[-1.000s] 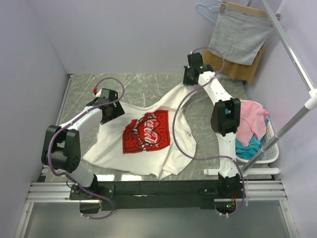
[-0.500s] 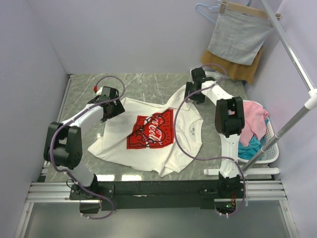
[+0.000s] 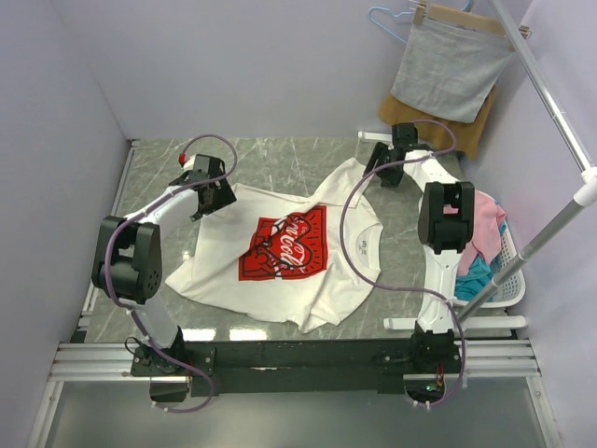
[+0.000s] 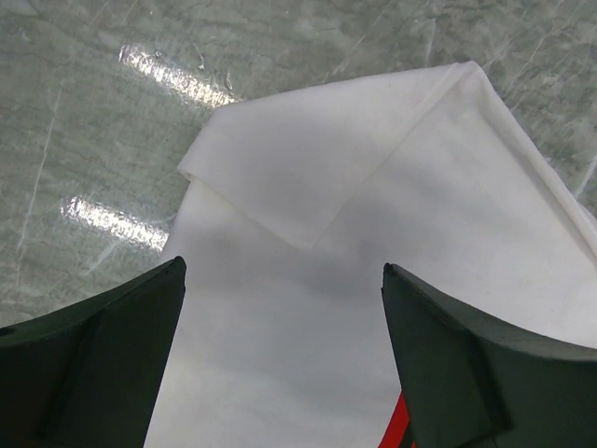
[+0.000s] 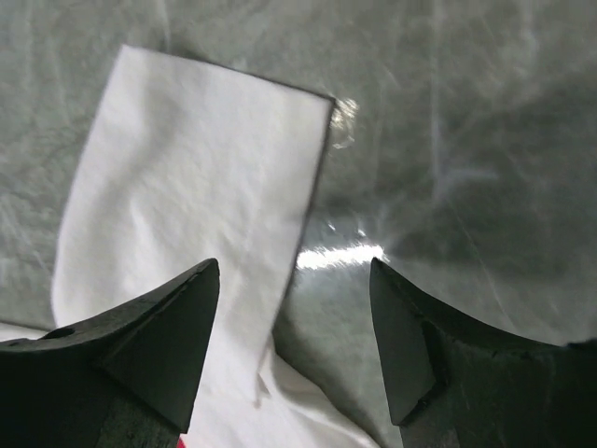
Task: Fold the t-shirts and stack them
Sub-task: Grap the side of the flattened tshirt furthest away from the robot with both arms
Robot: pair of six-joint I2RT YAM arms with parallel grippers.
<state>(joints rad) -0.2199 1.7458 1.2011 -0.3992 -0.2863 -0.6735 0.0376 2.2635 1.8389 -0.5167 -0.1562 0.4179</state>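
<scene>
White t-shirt (image 3: 280,247) lies spread out on the marbled table (image 3: 280,154), red chest print facing up, between the two arms. Its collar points toward the right arm and its hem toward the left one.

Left arm (image 3: 154,217) reaches forward from its base and bends at the elbow by the table's left edge, its forearm angling inward toward the shirt's far left corner. Left gripper (image 4: 282,275) hangs over that corner with its fingers spread wide and nothing between them. Beneath it the corner of the cloth is folded back on itself, a white flap lying on the shirt.

Right arm (image 3: 440,219) stands nearly straight up the right side of the table and its wrist turns inward at the far end. Right gripper (image 5: 294,271) hovers by the far sleeve, jaws apart and gripping nothing. Under it the sleeve's squared end lies flat on the marble.

Beside the right arm sits a white laundry basket (image 3: 515,275) with pink and blue clothes in it.
</scene>
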